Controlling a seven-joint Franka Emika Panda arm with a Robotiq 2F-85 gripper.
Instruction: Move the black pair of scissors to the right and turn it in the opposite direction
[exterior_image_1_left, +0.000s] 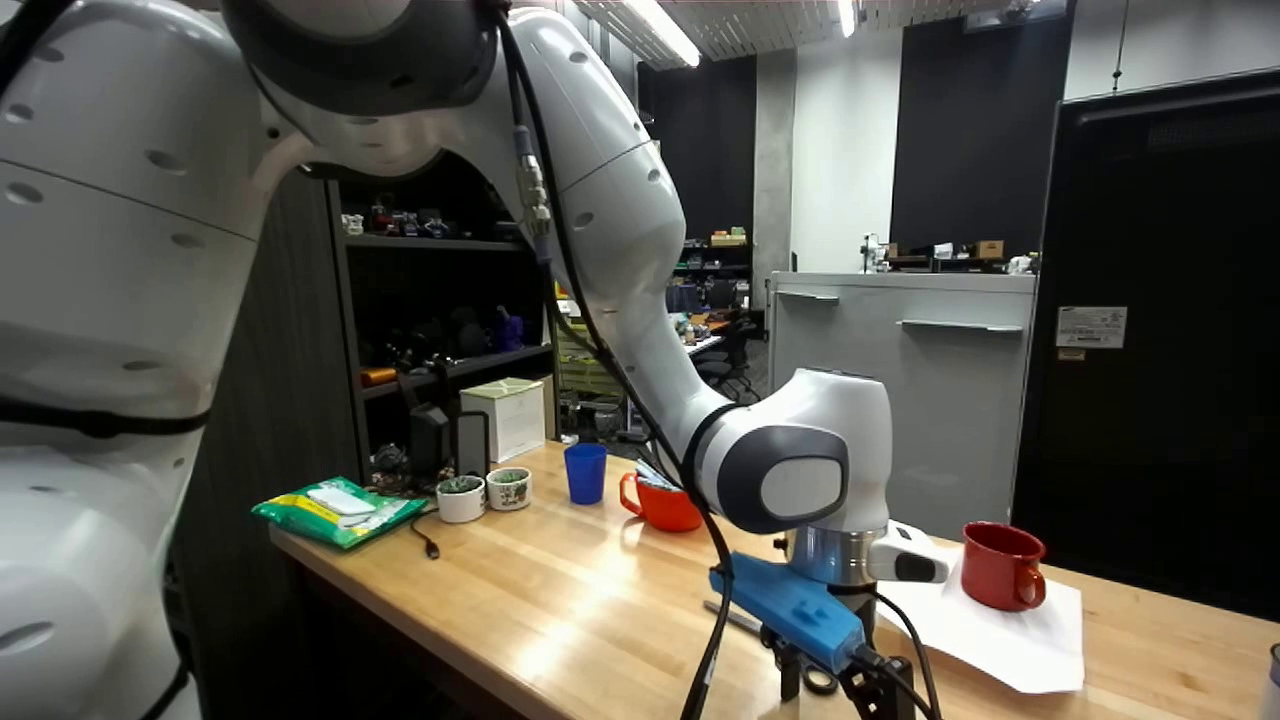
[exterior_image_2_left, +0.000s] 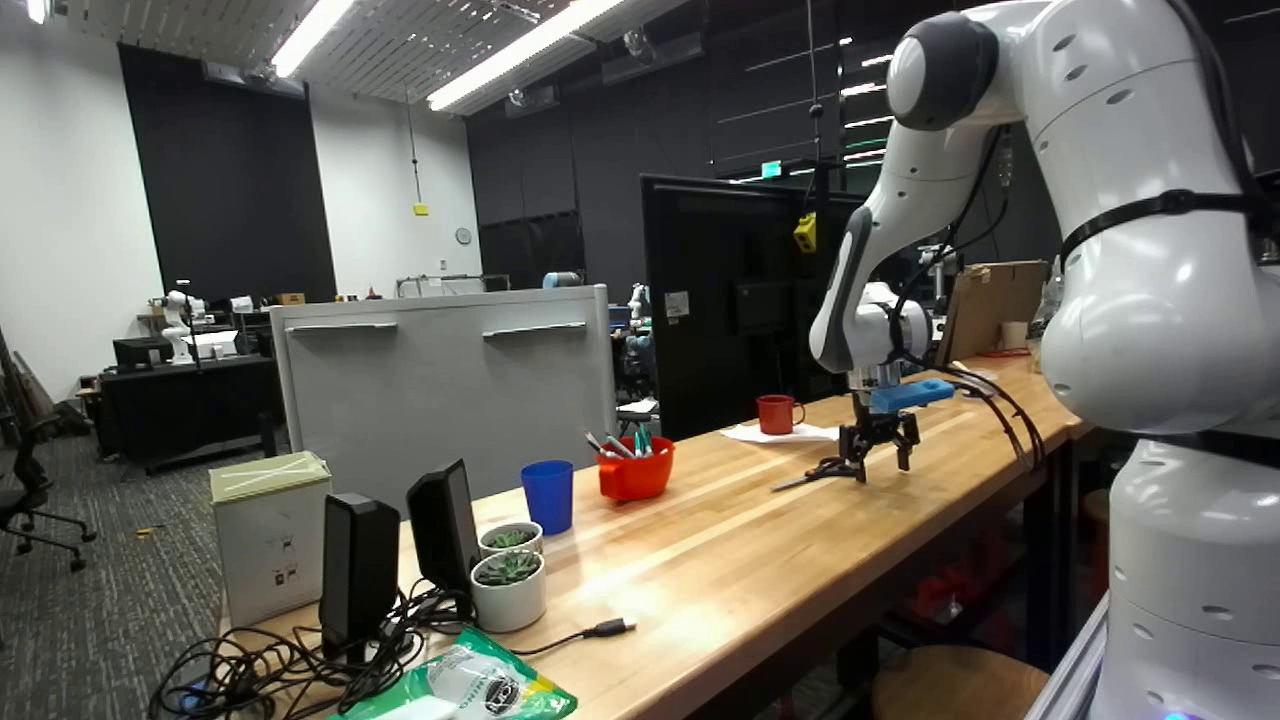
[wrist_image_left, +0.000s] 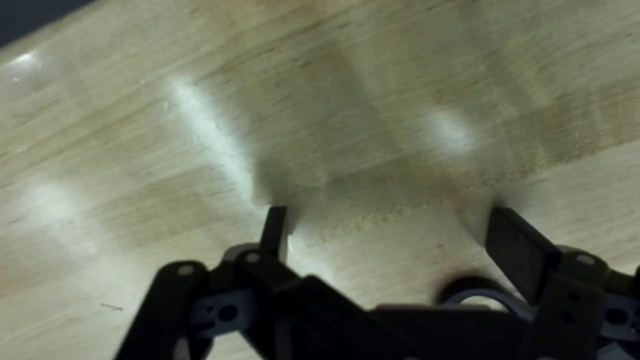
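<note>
The black pair of scissors lies flat on the wooden table. In an exterior view (exterior_image_2_left: 828, 468) its handles are beside my gripper's near finger and its blades point left, away from the gripper. In an exterior view (exterior_image_1_left: 820, 682) one handle loop shows behind the fingers. In the wrist view only part of a handle loop (wrist_image_left: 477, 292) shows, near the right finger; the gripper body hides the rest. My gripper (wrist_image_left: 387, 212) is open, with bare table between its fingertips. It points down, low over the table, in both exterior views (exterior_image_1_left: 840, 692) (exterior_image_2_left: 882, 466).
A red mug (exterior_image_1_left: 1003, 565) stands on white paper (exterior_image_1_left: 1040, 650) behind the gripper. A red bowl (exterior_image_2_left: 637, 478) with pens, a blue cup (exterior_image_2_left: 547, 497), potted plants (exterior_image_2_left: 508, 595), speakers (exterior_image_2_left: 360, 570), cables and a green bag (exterior_image_1_left: 340, 512) stand or lie farther along the table.
</note>
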